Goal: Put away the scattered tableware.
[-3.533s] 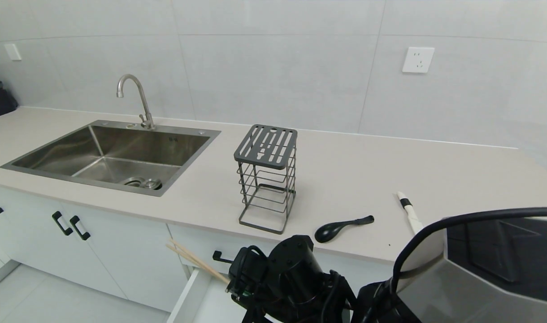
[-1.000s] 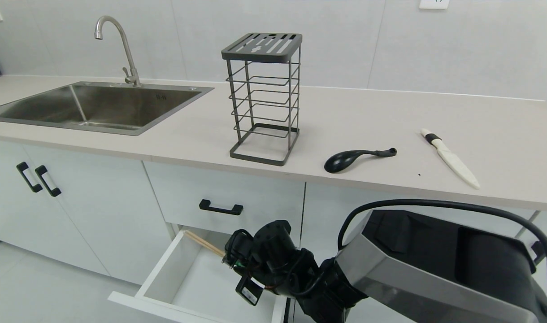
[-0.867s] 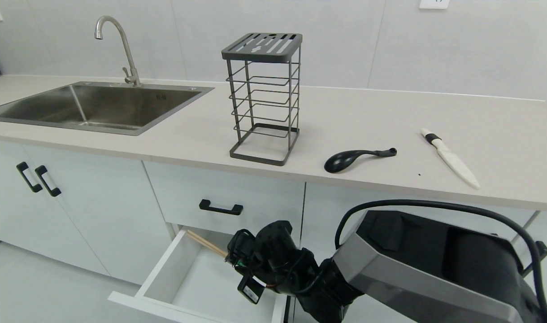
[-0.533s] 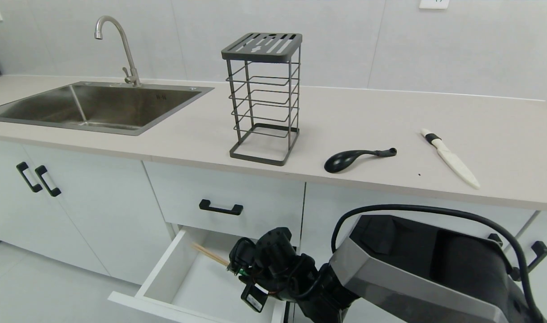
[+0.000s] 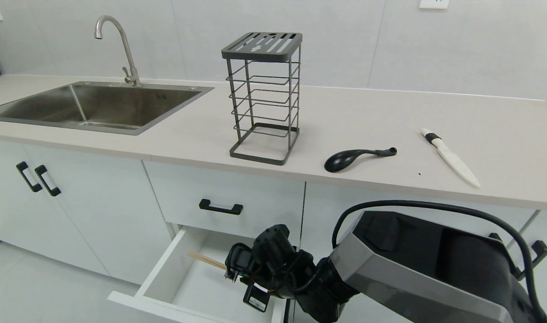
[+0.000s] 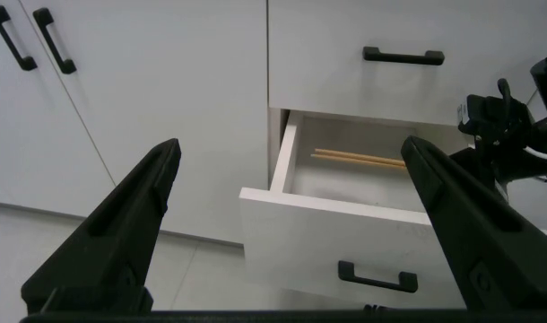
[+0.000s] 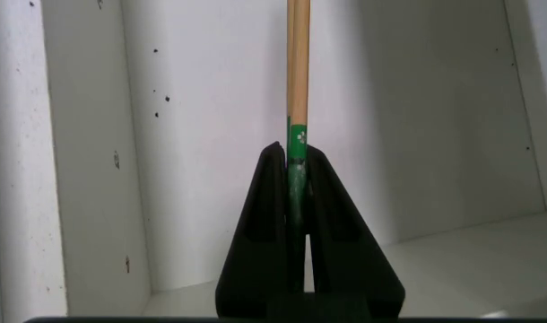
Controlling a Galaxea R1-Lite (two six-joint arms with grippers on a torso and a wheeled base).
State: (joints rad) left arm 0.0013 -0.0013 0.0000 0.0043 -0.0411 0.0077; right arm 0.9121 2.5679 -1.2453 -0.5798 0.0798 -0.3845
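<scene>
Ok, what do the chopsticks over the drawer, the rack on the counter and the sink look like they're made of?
Chopsticks: probably bamboo or wood, pale tan and matte, with a green painted end. Rack: dark grey metal wire with a slotted top plate, apparently a matte coating. Sink: stainless steel with a brushed finish, showing soft reflections.

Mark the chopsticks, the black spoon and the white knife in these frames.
chopsticks (image 5: 206, 260): head view, middle of the bare shafts.
black spoon (image 5: 339, 161): head view, on its bowl.
white knife (image 5: 453, 160): head view, on its blade.
</scene>
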